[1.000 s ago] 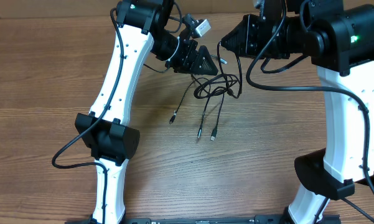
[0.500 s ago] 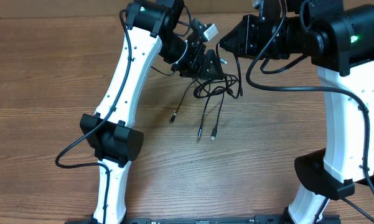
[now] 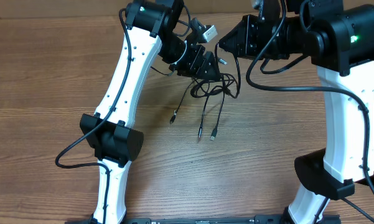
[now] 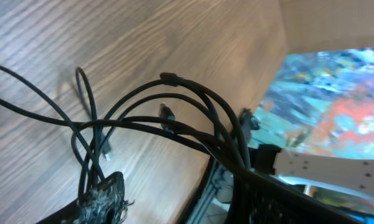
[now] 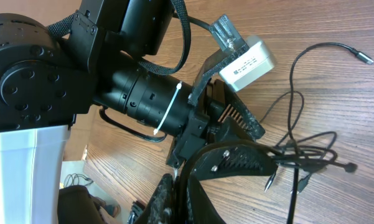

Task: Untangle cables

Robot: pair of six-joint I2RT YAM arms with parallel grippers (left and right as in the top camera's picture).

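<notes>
Cables hang in a small knotted bundle above the far middle of the desk, near its back edge. Three loose ends with plugs trail from the knot toward the near side, fanned apart and not touching each other.

The left hand sits at the bundle's far left side. Its fingers stand apart, and the left wrist view shows several strands crossing the gap between them. The right hand is closed, just behind the knot and close to the left hand. One strand rises from the bundle toward its tip, where it is pinched.

Bare wood spreads wide on the near side of the plugs and off to the left. The two white arms flank the bundle, and the room behind it is narrow.
</notes>
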